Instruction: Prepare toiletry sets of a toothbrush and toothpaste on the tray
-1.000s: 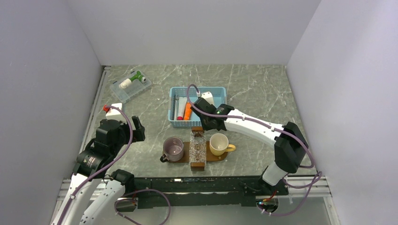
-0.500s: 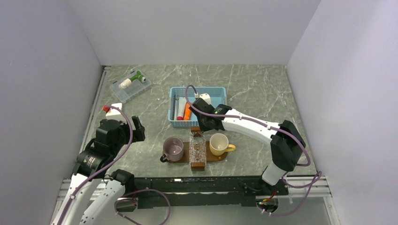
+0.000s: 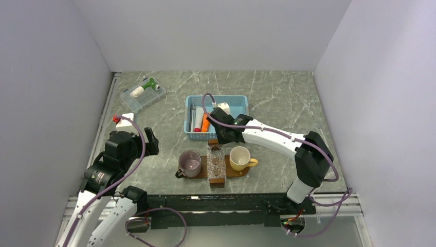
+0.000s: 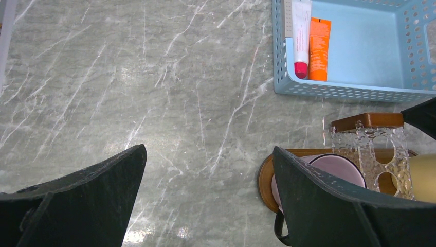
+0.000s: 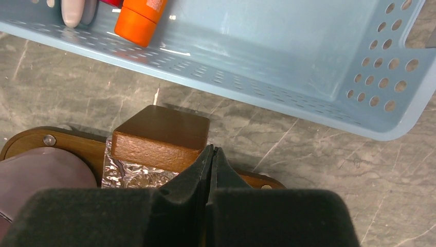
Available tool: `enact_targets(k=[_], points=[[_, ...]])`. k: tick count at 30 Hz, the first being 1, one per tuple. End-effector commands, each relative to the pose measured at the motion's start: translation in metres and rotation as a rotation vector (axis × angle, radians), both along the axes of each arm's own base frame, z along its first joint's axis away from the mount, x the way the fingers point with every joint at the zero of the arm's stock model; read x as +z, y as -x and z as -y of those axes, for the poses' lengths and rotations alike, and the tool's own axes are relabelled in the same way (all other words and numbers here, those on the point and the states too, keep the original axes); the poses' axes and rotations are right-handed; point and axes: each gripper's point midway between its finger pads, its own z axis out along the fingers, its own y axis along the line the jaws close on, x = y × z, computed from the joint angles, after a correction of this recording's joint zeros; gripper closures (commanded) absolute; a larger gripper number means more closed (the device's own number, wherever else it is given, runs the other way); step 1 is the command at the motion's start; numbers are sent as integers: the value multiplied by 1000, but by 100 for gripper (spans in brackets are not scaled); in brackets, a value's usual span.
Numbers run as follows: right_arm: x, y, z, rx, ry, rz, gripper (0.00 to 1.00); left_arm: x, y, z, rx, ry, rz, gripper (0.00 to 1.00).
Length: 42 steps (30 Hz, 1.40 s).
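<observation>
Toothpaste [image 3: 205,122] lengthwise near-far, cap nearward; right gripper [image 5: 211,152] closed empty, left gripper [image 4: 208,151] spread.

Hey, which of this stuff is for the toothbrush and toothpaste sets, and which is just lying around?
For the job: orange toothpaste, white tube, blue basket, purple cup, yellow cup, wooden tray; toothbrush not clearly visible.
Lying about: clear box.

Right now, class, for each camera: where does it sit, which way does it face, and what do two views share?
Top external: above and behind, looking down on the table; left arm and right arm show.
Left wrist: looks down at the table between open left fingers.
Right wrist: low, facing the basket; shut right fingers show.
Shared: both wrist views catch the basket and toothpaste.
</observation>
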Motion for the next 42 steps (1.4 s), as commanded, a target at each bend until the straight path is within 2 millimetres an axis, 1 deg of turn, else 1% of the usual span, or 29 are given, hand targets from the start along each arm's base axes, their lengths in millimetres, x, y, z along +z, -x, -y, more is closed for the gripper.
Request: enact_targets(k=[1,5,7,9,13,17,20,24,26,29,30,36,39,42], points=[[27,-15,-6,-23,-34,67,100,9,-5,1,-2,11,41,1],[41,-23,4,-45,5,112,100,8,-5,1,1,9,39,1],[51,-29,6,-51,3,137,100,7,-6,1,2,5,33,1],[60,-34,4,-49,-10,156,97,6,-6,1,2,3,29,1],[76,-47,-8,-30,-44,186,87,4,-7,0,6,-4,16,1],[85,-63,-27,-4,-94,194,71,3,-8,0,13,-3,13,1],[86,-77,-41,16,-112,193,62,3,-8,-2,19,-7,13,1],[77,-96,-55,43,-120,168,53,2,-8,-2,18,-9,8,1],[70,-105,-60,54,-126,152,49,2,-9,-2,16,-10,7,1],[56,-117,-65,46,-136,115,46,1,-9,0,9,-10,1,1],[48,-121,-66,40,-131,102,45,1,-10,0,7,-10,0,1],[16,-134,-71,-7,-144,44,43,-1,-11,1,0,-10,-9,1],[-1,-137,-71,-36,-156,4,43,-1,-11,2,-4,-8,-8,1],[-13,-138,-75,-49,-184,-27,43,0,-10,1,-3,-8,-5,1]])
